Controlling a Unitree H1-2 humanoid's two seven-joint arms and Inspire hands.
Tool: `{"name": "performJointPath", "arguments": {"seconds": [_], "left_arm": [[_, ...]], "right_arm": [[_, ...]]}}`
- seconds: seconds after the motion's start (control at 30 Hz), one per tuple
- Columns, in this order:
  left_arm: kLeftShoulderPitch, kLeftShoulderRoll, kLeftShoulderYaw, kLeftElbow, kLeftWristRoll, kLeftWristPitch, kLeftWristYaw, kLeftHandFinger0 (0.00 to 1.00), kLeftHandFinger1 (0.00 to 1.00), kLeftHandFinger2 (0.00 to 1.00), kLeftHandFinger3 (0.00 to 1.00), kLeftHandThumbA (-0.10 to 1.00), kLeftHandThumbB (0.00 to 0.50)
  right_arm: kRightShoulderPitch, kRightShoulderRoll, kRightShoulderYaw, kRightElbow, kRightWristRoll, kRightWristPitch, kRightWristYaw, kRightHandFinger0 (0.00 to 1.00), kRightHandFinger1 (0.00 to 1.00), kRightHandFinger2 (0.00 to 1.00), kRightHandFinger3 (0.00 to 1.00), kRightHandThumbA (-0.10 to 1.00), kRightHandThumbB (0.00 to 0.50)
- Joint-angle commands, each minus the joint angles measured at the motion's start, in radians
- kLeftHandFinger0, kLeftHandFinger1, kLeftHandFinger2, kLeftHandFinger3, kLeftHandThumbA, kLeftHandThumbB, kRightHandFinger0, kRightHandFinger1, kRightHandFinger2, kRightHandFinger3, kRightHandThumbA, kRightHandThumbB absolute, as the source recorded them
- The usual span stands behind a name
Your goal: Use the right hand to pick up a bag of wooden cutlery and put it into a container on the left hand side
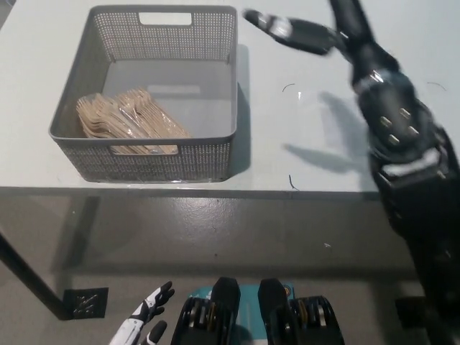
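A grey perforated basket [147, 162] stands on the white table at the left. Clear bags of wooden cutlery [126, 121] lie in its near-left part. My black right hand [291, 31] hovers above the table to the right of the basket, blurred, fingers stretched out flat and holding nothing. Its arm runs down the right side of the picture. My white left hand [142, 322] rests low at the bottom left, below the table edge, fingers spread.
The white table [309, 136] has a front edge running across the middle of the picture. A darker patch lies on it near the arm. Grey floor and a dark table leg [29, 284] show below.
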Motion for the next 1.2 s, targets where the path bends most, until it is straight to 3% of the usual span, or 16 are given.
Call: {"name": "performJointPath", "arguments": {"seconds": [0.0, 0.1, 0.17, 0.2, 0.27, 0.33, 0.4, 0.43, 0.5, 0.63, 0.87, 1.17], "left_arm": [[-0.005, 0.004, 0.037, 0.002, -0.046, -0.068, 0.021, 1.00, 1.00, 1.00, 1.00, 1.00, 0.245], [-0.021, -0.002, 0.045, 0.015, -0.058, -0.082, 0.026, 1.00, 1.00, 1.00, 1.00, 1.00, 0.245], [-0.035, -0.007, 0.050, 0.025, -0.074, -0.091, 0.027, 1.00, 1.00, 1.00, 1.00, 1.00, 0.255], [-0.036, -0.007, 0.052, 0.026, -0.077, -0.092, 0.026, 1.00, 1.00, 1.00, 1.00, 1.00, 0.263], [-0.050, -0.012, 0.060, 0.029, -0.088, -0.085, 0.026, 1.00, 1.00, 1.00, 1.00, 1.00, 0.274], [-0.062, -0.011, 0.071, 0.032, -0.091, -0.084, 0.026, 1.00, 1.00, 1.00, 1.00, 1.00, 0.271], [-0.074, -0.010, 0.078, 0.035, -0.089, -0.083, 0.024, 1.00, 1.00, 1.00, 1.00, 1.00, 0.249], [-0.077, -0.010, 0.081, 0.034, -0.085, -0.083, 0.022, 1.00, 1.00, 1.00, 1.00, 1.00, 0.248], [-0.087, -0.012, 0.084, 0.036, -0.088, -0.080, 0.020, 1.00, 1.00, 1.00, 1.00, 1.00, 0.251], [-0.114, -0.018, 0.093, 0.040, -0.095, -0.067, 0.021, 1.00, 1.00, 1.00, 1.00, 1.00, 0.260], [-0.138, -0.029, 0.105, 0.059, -0.095, -0.063, 0.023, 1.00, 1.00, 1.00, 1.00, 1.00, 0.233], [-0.147, -0.038, 0.139, 0.104, -0.124, -0.057, 0.026, 1.00, 1.00, 1.00, 1.00, 1.00, 0.288]], "right_arm": [[0.267, -0.120, -0.139, -0.454, 0.232, -0.046, 0.097, 1.00, 1.00, 1.00, 1.00, 0.94, 0.437], [0.406, -0.131, -0.142, -0.484, 0.268, -0.113, 0.108, 1.00, 1.00, 1.00, 1.00, 0.96, 0.449], [0.508, -0.117, -0.146, -0.491, 0.305, -0.139, 0.106, 1.00, 1.00, 1.00, 1.00, 0.92, 0.483], [0.522, -0.112, -0.145, -0.491, 0.308, -0.145, 0.104, 1.00, 1.00, 1.00, 1.00, 0.83, 0.497], [0.619, -0.094, -0.119, -0.442, 0.265, -0.232, 0.095, 1.00, 1.00, 1.00, 1.00, 0.94, 0.469], [0.682, -0.069, -0.095, -0.376, 0.292, -0.290, 0.114, 1.00, 1.00, 1.00, 1.00, 0.88, 0.442], [0.742, -0.042, -0.078, -0.314, 0.333, -0.320, 0.140, 1.00, 1.00, 1.00, 1.00, 0.85, 0.458], [0.793, -0.025, -0.060, -0.268, 0.297, -0.354, 0.129, 1.00, 1.00, 1.00, 1.00, 0.89, 0.497], [0.832, -0.015, -0.048, -0.204, 0.291, -0.385, 0.138, 1.00, 1.00, 1.00, 1.00, 0.92, 0.500], [0.902, -0.002, -0.040, -0.092, 0.340, -0.409, 0.186, 1.00, 1.00, 1.00, 1.00, 0.88, 0.498], [0.918, -0.003, -0.034, 0.012, 0.358, -0.444, 0.225, 1.00, 1.00, 1.00, 1.00, 0.87, 0.489], [0.884, 0.010, -0.016, 0.112, 0.361, -0.456, 0.259, 1.00, 1.00, 1.00, 1.00, 0.87, 0.472]]}}
